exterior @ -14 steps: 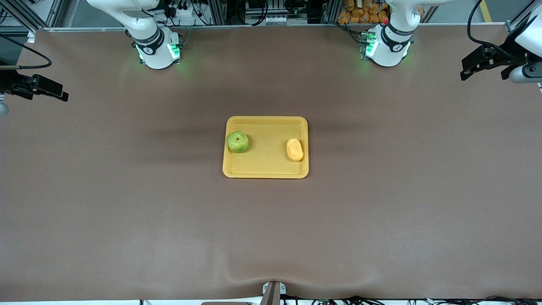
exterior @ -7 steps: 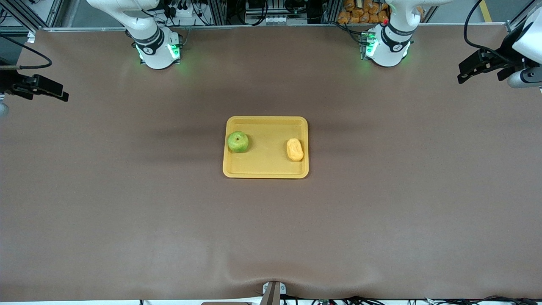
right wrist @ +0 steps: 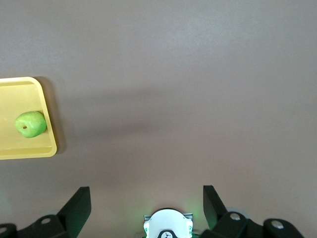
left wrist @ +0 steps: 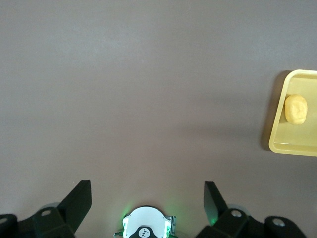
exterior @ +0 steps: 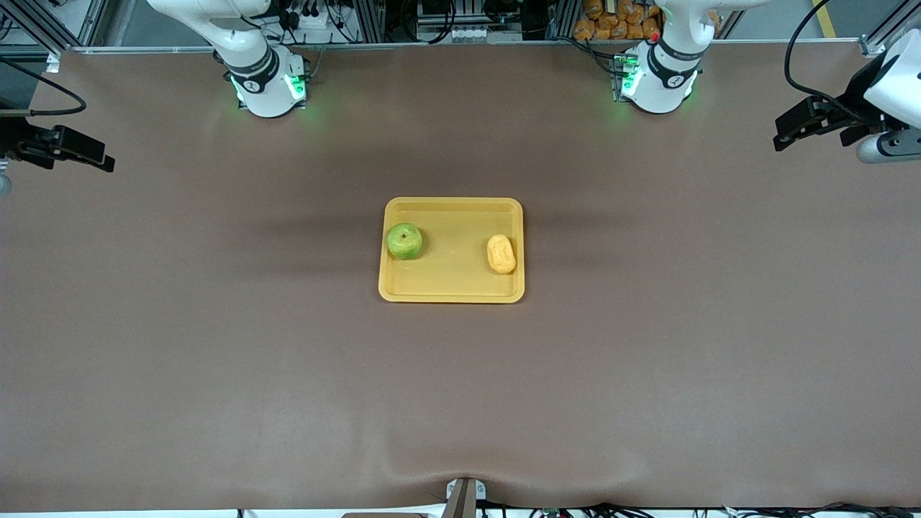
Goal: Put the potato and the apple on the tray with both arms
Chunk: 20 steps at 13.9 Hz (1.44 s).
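The yellow tray (exterior: 451, 288) is lying at the middle of the table (exterior: 216, 360), and on it the potato (exterior: 501, 253) is resting toward the left arm's end and the apple (exterior: 404, 241) toward the right arm's end, well apart. The left gripper (exterior: 784, 131) and the right gripper (exterior: 101, 160) are being held up over the bare table ends, both with fingers spread wide and nothing being grasped.

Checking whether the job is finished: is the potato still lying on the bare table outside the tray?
No, the potato lies inside the tray, apart from the apple.
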Each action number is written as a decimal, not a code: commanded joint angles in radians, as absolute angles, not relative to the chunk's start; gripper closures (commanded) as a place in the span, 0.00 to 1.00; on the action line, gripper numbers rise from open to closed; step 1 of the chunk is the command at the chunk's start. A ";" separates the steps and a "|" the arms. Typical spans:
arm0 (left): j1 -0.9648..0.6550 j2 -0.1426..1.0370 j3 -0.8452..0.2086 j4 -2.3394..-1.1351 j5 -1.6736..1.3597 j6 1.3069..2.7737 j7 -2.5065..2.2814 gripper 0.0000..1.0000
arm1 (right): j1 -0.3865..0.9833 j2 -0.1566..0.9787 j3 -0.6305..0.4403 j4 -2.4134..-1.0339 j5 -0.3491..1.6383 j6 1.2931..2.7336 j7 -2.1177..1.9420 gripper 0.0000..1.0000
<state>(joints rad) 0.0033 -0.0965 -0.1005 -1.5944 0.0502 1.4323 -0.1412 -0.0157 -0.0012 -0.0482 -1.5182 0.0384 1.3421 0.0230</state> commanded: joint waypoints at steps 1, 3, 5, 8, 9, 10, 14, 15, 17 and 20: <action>0.000 -0.081 -0.109 -1.565 0.037 1.427 -0.179 0.00 | -0.025 0.012 -0.043 -1.489 0.035 1.322 0.021 0.00; 0.002 -0.081 -0.123 -1.562 0.041 1.425 -0.222 0.00 | -0.023 0.012 -0.041 -1.489 0.037 1.322 0.021 0.00; 0.002 -0.081 -0.124 -1.560 0.044 1.425 -0.229 0.00 | -0.023 0.014 -0.043 -1.489 0.035 1.321 0.023 0.00; 0.002 -0.083 -0.124 -1.560 0.041 1.425 -0.222 0.00 | -0.023 0.014 -0.041 -1.489 0.035 1.319 0.021 0.00; 0.003 -0.083 -0.124 -1.560 0.040 1.425 -0.219 0.00 | -0.023 0.014 -0.041 -1.489 0.035 1.319 0.021 0.00; 0.003 -0.081 -0.124 -1.560 0.038 1.425 -0.224 0.00 | -0.023 0.014 -0.043 -1.488 0.035 1.319 0.021 0.00; 0.003 -0.064 -0.124 -1.546 0.038 1.425 -0.224 0.00 | -0.021 0.012 -0.041 -1.489 0.035 1.319 0.020 0.00; 0.003 -0.064 -0.124 -1.546 0.037 1.425 -0.224 0.00 | -0.021 0.012 -0.041 -1.489 0.035 1.319 0.021 0.00; 0.005 -0.064 -0.124 -1.546 0.037 1.425 -0.224 0.00 | -0.021 0.014 -0.041 -1.489 0.035 1.318 0.021 0.00; 0.005 -0.064 -0.124 -1.546 0.035 1.425 -0.222 0.00 | -0.020 0.014 -0.043 -1.489 0.035 1.318 0.020 0.00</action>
